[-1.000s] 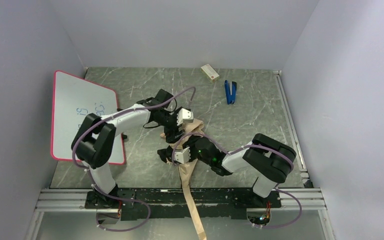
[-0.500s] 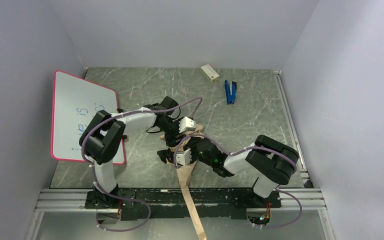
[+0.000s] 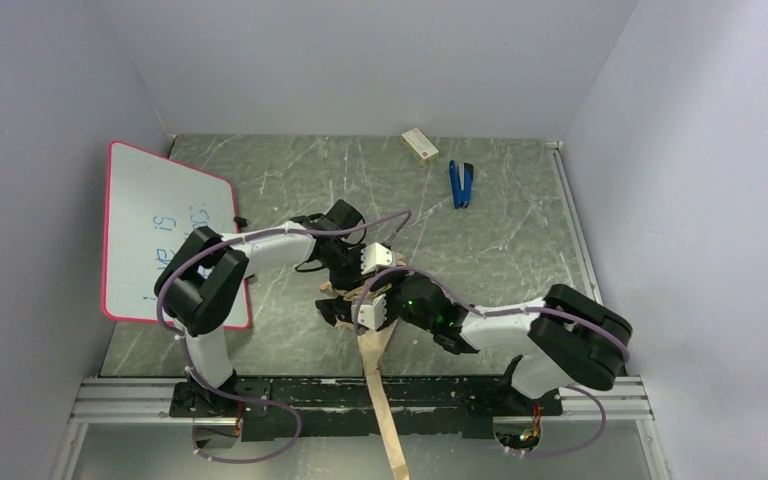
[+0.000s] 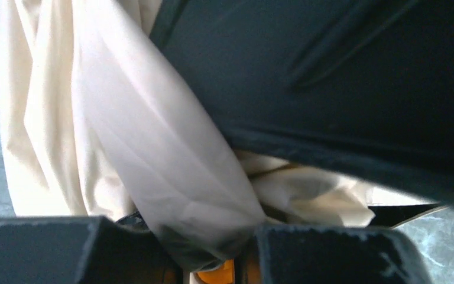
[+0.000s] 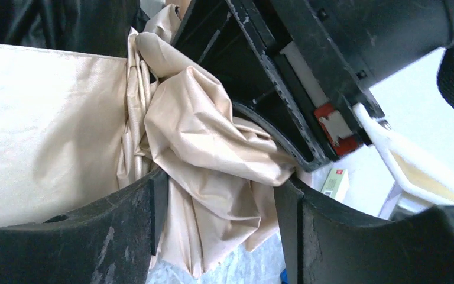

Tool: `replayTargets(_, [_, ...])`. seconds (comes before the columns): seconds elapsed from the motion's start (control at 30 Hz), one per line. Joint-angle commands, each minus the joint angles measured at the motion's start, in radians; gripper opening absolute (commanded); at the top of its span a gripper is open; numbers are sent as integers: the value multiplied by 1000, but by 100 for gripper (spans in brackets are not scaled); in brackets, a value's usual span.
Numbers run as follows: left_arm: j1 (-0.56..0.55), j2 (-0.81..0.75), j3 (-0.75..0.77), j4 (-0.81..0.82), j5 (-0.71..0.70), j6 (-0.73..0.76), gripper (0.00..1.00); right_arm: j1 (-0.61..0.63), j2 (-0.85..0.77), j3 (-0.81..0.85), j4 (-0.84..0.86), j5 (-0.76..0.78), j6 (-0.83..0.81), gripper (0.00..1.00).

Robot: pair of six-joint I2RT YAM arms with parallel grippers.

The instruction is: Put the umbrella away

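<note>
Umbrella lies collapsed at the middle front of the table. It is a bunched tan heap between the two grippers, and its long strap trails over the front rail and off the near edge.

Left gripper has come down and nearer onto the back of the heap since a second ago. Its forearm has swung toward the centre and its elbow sits further right. In the left wrist view the left gripper has its jaws narrowed to a slim gap, pinching a fold of umbrella fabric.

Right gripper is at about the same spot on the front of the heap, but the right arm's elbow has dropped lower and swung out to the right. In the right wrist view the right gripper has its jaws apart, with crumpled umbrella cloth filling the gap. Can't tell if it is squeezing or only around the cloth.

The heap sits slightly lower than before, and the strap angle has shifted a little.

Whiteboard on the left, small box and blue tool at the back have not moved.
</note>
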Motion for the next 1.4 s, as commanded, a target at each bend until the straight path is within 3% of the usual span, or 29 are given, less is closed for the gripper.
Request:
replayTargets(0.0, [-11,43,-81,-12,-173,-1,5,11,-130,7,-96,-50,65,69])
replayTargets(0.3, [16,-41,-166,170,-254,4,5,30,-458,-10,-441,-63,301,72])
replayTargets(0.47, [22,-118,-229,265,-243,39,5,11,-637,-70,-309,29,557,71])
replayTargets(0.7, [21,-194,-327,416,-302,44,5,-116,-710,6,-316,66,895,70])
replayTargets(0.8, [11,-197,-350,479,-365,32,5,-277,-650,102,-409,-49,1051,70])
replayTargets(0.9, [-13,-201,-377,553,-420,38,5,-510,-518,232,-538,-301,1179,70])
replayTargets(0.97, [-35,-203,-407,604,-440,59,5,-600,-418,303,-584,-412,1199,71])
replayTargets(1.2, [-132,-168,-542,827,-657,203,5,-605,-89,574,-740,-623,1083,77])
replayTargets(1.37, [-175,-134,-611,1021,-762,287,5,-604,53,676,-738,-697,949,77])
